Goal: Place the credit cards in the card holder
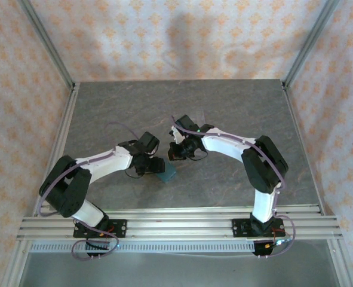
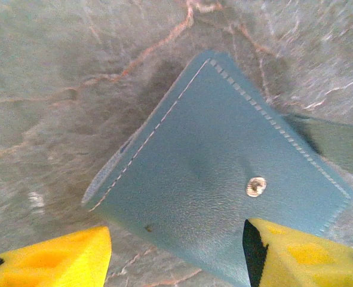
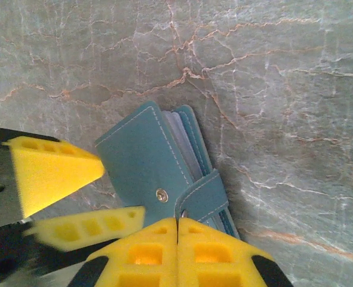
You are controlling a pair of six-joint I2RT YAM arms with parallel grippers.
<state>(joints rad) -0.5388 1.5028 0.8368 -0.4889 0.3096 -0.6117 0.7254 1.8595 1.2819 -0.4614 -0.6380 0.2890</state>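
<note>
**Obs.** A small dark teal, stitched, soft fold-over card holder [image 3: 137, 158] lies flat on the grey marbled table [image 1: 236, 107]. It is near mid-table, between the two wrists.

**Tools.**
- Left gripper [image 2: 177, 239]: the yellow jaws stand well apart, straddling the holder's near corner. One pad [image 2: 295, 251] overlaps its edge. Nothing is clamped as far as I can see.
- Right gripper [image 3: 177, 230]: the pads are pressed fully together just beside the strap tab [image 3: 205, 192]. No material is visible in the seam.

**Orientation.** The holder sits diagonal to the table edges. In the right wrist view its long axis runs from upper left to lower right. Clear sleeves [image 3: 175, 127] fan out along the upper-right edge, so the mouth faces that way and the spine is presumably opposite. The tab end lies beside the snap stud [image 3: 162, 194], not over it, so it is likely unfastened.

**Handling (judgement).** The holder looks light, limp and thin. Its smooth skin should skate on the slick stone if pushed, and the covers will flop without support. The best hold is to pin the stitched cover near the spine with one arm and lift the tab or top cover edge with the other. Avoid pinching the sleeves, which look flimsy.
</note>
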